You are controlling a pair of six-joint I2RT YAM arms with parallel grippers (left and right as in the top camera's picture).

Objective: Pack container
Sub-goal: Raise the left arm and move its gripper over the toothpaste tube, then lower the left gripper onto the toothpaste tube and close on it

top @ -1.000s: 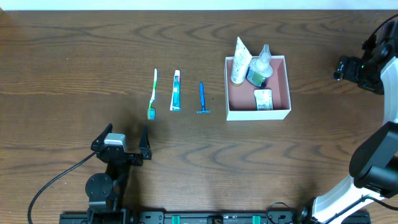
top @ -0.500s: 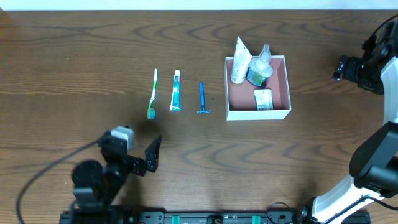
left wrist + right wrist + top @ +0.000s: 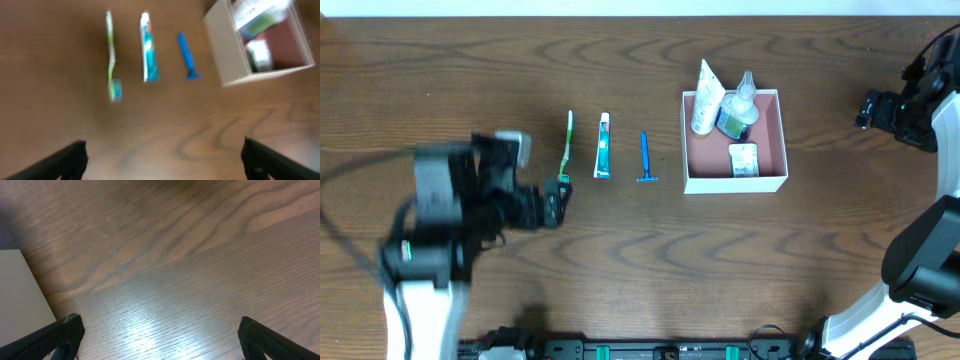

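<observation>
The container is a shallow white-walled box with a pink inside, right of centre; it also shows in the left wrist view. It holds a white tube, a clear bottle and a small packet. A green toothbrush, a toothpaste tube and a blue razor lie in a row on the table to its left. My left gripper is open and empty, just below the toothbrush head. My right gripper is open and empty, right of the container.
The dark wooden table carries everything. The left arm's body and a cable are at the lower left. The right arm runs along the right edge. A pale surface shows at the left of the right wrist view.
My left arm has swung up from the front edge toward the toothbrush, and its gripper now sits just below the brush head. The right arm has not moved.
</observation>
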